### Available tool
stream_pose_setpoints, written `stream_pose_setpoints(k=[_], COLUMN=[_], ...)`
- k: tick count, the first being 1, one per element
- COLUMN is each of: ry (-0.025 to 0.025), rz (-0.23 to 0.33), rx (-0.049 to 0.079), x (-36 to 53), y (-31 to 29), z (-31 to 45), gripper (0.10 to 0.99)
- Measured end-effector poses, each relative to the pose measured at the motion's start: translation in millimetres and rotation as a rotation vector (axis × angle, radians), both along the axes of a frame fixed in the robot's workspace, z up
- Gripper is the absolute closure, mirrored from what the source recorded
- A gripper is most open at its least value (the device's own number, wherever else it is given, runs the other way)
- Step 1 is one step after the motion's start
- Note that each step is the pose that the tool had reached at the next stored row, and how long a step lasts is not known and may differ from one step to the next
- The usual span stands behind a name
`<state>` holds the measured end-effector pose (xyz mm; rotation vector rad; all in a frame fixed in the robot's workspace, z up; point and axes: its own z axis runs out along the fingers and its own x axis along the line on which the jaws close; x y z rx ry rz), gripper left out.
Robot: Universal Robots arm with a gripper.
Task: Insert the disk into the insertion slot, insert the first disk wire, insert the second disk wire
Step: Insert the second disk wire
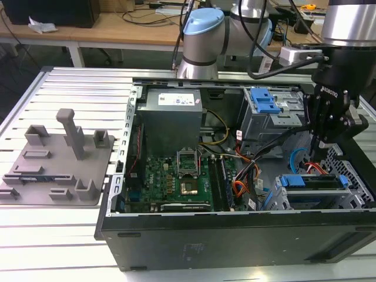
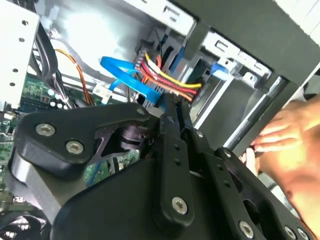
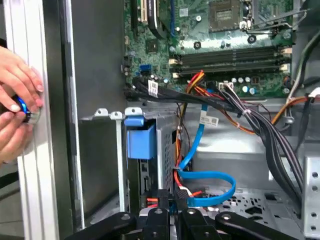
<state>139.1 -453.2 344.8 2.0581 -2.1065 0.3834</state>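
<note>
Down at the exterior view's lower right, the end effector point(image 1: 320, 154) stands narrow above the disk point(image 1: 311, 181), already seated in the insertion slot point(image 1: 346, 198), apparently pinching the first disk wire point(image 3: 181, 187) for plugging.

The arm point(image 1: 235, 29) has silver-grey tube sections with a light-blue cap on one joint, and black cables point(image 1: 258, 47) run along it. Its hand point(image 1: 320, 151) is matt black with white lettering on the body, built of flat linkage bars pinned by round silver screws point(image 2: 179, 205), which show close up in both wrist views. A person's hand point(image 3: 15, 112), bare, shows no sleeve.
</note>
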Motion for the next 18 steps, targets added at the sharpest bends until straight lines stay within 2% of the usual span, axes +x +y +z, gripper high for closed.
stream_pose_setpoints(k=[3,7,12,14,15,18], ry=[0.0,0.0,0.0,0.0,-0.0001,0.0], rz=[0.0,0.0,0.0,0.0,0.0,0.0], rx=[0.048,0.103,0.142,0.162,0.181,0.214], x=[-0.2,-2.1,-5.3,-6.8,-7.7,-8.3], y=[-9.1,-16.4,-25.7,-30.6,-35.0,-43.5], z=[0.0,-0.1,0.0,0.0,0.0,0.0], gripper=[0.925,0.925,0.925,0.925,0.925,0.925])
